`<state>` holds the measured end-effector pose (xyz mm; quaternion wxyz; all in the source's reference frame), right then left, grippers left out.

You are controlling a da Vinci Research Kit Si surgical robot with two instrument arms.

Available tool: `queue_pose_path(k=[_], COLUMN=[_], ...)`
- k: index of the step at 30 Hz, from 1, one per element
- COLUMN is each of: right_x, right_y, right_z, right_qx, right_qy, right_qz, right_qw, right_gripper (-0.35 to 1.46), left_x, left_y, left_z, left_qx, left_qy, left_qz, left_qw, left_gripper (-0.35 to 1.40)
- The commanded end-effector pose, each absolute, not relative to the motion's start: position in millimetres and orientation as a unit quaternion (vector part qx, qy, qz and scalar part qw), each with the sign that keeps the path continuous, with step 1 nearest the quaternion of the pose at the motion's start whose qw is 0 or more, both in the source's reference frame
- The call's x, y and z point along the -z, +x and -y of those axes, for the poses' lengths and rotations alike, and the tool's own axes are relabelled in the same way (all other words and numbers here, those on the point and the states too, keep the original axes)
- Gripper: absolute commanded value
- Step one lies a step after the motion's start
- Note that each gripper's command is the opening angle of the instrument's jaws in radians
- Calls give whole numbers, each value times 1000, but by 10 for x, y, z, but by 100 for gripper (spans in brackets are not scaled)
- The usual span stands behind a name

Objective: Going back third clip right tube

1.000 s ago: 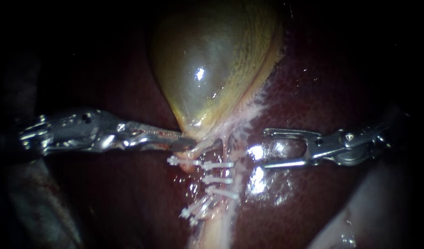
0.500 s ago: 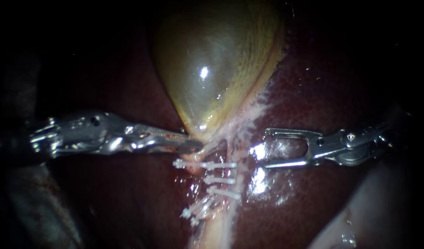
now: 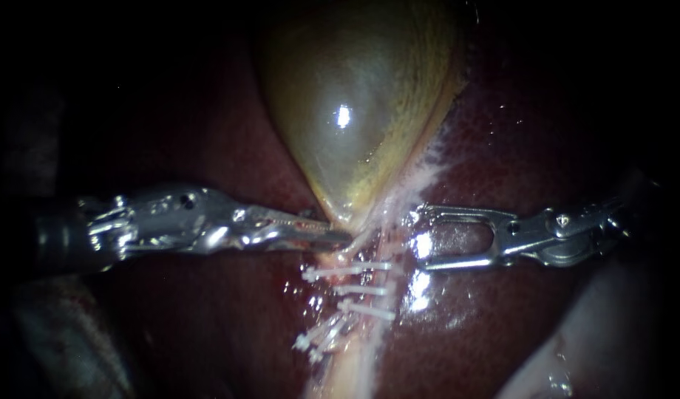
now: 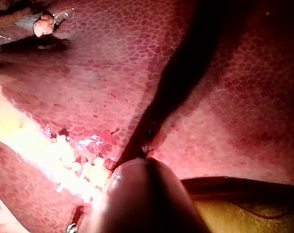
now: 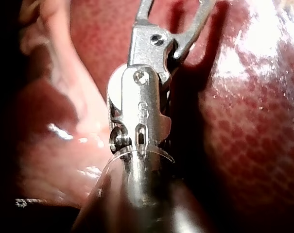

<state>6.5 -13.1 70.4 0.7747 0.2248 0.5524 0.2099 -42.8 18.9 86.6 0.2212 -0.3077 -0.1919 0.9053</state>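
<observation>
The yellow-green gallbladder [image 3: 355,111] narrows to a neck, and my left instrument [image 3: 334,234] is shut on that neck. Below it, three white clips [image 3: 362,290] lie across a pale tube [image 3: 381,299], one under another. More clips [image 3: 318,338] sit slanted lower down on the left strand. My right instrument [image 3: 421,236] stands just right of the clipped tube, jaws open and empty, with liver showing between them. In the right wrist view its open jaws [image 5: 173,14] run out of the picture. The left wrist view shows only the shaft [image 4: 147,199]; its jaws are hidden.
Dark red liver [image 3: 517,133] surrounds the gallbladder and lies under both instruments. Pale tissue [image 3: 355,369] runs down from the clips to the lower edge. A pale fold [image 3: 576,347] lies at lower right.
My left instrument has moved right with the gallbladder neck, carrying the gallbladder and the upper clips toward the right instrument. The right instrument has stayed about where it was, jaws still open.
</observation>
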Motion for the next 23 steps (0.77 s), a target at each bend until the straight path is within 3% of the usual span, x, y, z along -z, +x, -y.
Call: queue_pose_path(k=[1, 23], right_x=[-704, -703], right_y=[64, 65], right_z=[132, 133], right_qx=[-210, -210], right_qy=[225, 224], right_qz=[-552, -553], right_qw=[775, 775], right_gripper=[53, 52], left_x=[-868, -875], left_y=[-429, -435], left_z=[-188, -182], left_qx=[-905, -905], left_qy=[-309, -310], left_qz=[192, 195], left_qw=[221, 219], left_gripper=[-35, -35])
